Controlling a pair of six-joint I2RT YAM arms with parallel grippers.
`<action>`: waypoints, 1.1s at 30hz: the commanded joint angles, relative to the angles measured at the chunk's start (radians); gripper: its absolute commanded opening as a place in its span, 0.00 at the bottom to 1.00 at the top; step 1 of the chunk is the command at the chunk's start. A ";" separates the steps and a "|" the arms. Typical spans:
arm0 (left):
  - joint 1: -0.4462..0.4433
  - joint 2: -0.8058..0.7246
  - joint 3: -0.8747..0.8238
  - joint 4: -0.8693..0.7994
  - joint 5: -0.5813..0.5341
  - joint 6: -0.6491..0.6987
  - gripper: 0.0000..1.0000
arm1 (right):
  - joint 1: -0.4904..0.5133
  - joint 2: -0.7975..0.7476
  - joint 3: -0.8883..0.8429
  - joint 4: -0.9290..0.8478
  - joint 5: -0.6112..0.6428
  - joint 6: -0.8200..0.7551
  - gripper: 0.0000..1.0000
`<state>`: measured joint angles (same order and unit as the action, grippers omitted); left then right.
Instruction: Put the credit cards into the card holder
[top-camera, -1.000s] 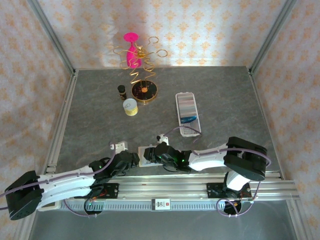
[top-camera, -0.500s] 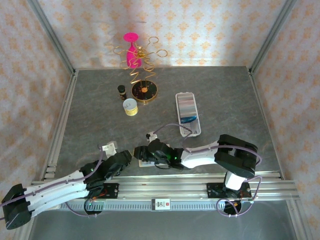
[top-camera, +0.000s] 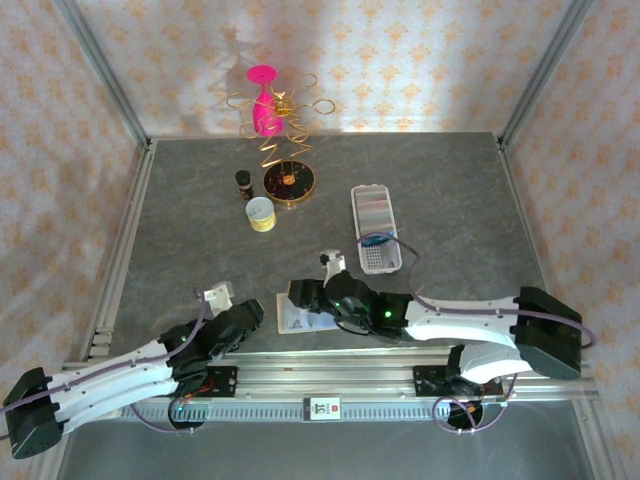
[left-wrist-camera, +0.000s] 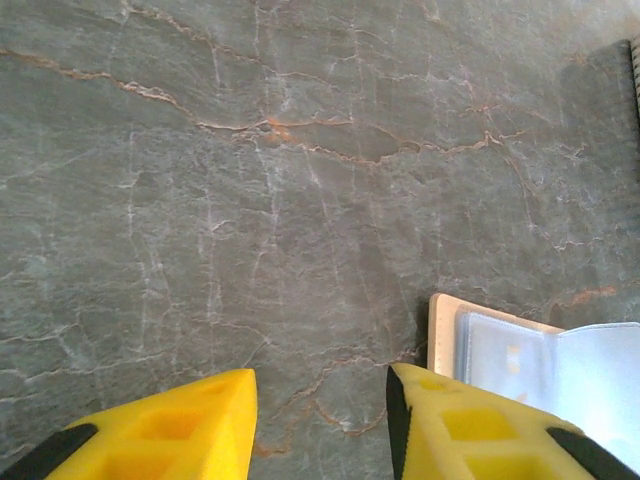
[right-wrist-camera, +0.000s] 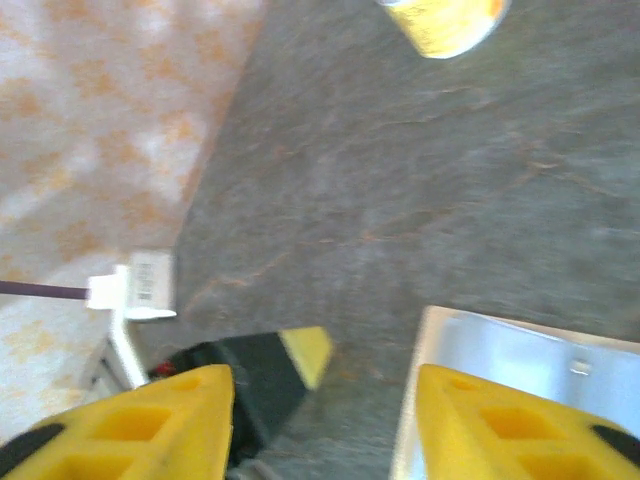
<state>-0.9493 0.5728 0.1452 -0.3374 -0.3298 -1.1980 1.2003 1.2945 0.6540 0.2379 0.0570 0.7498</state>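
Note:
The card holder (top-camera: 372, 262), a long white tray with a dotted base, lies right of centre. A blue credit card (top-camera: 377, 240) and a paler one (top-camera: 373, 208) rest inside it. A beige wallet (top-camera: 298, 320) lies open near the front edge, with pale blue-grey card faces (left-wrist-camera: 510, 355) in its sleeves. My left gripper (top-camera: 260, 313) (left-wrist-camera: 320, 420) is open just left of the wallet, over bare table. My right gripper (top-camera: 297, 296) (right-wrist-camera: 325, 420) is open above the wallet's (right-wrist-camera: 520, 350) left part, with nothing between its fingers.
At the back left stand a pink glass, a gold wire stand (top-camera: 270, 110) with a dark round base (top-camera: 290, 182), a small dark bottle (top-camera: 243, 180) and a yellow tin (top-camera: 260, 213) (right-wrist-camera: 440, 20). Aluminium rails (top-camera: 330, 375) run along the front edge.
Both grippers' jaws have widened. The left arm drew back to the left, off the wallet. The right arm rose and its elbow swung right, leaving more of the wallet uncovered.

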 joint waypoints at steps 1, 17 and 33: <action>-0.002 0.013 0.046 -0.006 -0.020 0.032 0.43 | -0.037 -0.024 -0.066 -0.117 0.071 0.023 0.42; -0.003 0.022 0.079 0.005 0.022 0.067 0.47 | -0.007 0.349 0.098 -0.033 -0.219 -0.101 0.17; -0.003 0.127 0.092 0.115 0.121 0.155 0.47 | -0.128 0.103 0.131 -0.180 -0.088 -0.366 0.23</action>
<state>-0.9493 0.6834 0.2043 -0.2626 -0.2371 -1.0897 1.1366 1.5177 0.7525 0.1093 -0.1200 0.5320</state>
